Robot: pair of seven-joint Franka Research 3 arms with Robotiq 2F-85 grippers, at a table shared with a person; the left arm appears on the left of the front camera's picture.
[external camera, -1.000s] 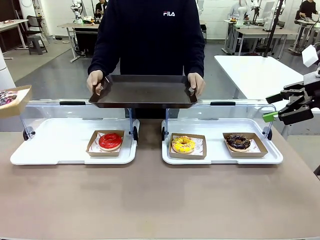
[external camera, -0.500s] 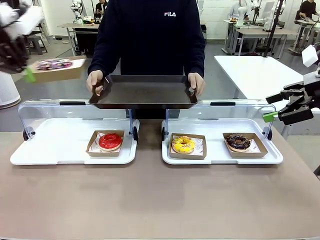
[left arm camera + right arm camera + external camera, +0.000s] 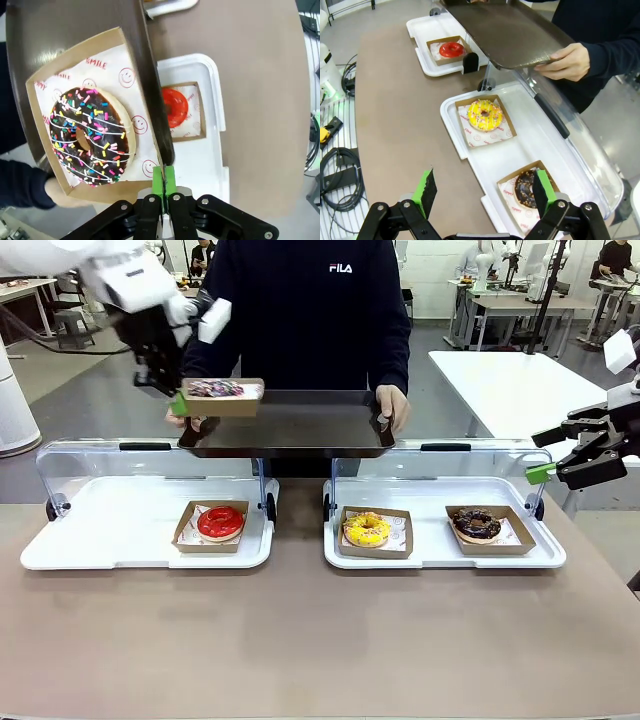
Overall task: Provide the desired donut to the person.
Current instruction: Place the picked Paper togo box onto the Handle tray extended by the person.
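Facing up, level: sprinkled donut box

Chocolate sprinkle donut, in its cardboard box, hangs over the dark tray the person holds.

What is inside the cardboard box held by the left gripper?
A chocolate donut with coloured sprinkles, on white paper printed with smileys. The donut covers the paper's middle and the box floor.

place: lab hall dressed as a donut counter | ahead of the fingers of the right gripper: white display trays under clear covers | left of those fingers: loose cables | far beyond: worktables, grey floor
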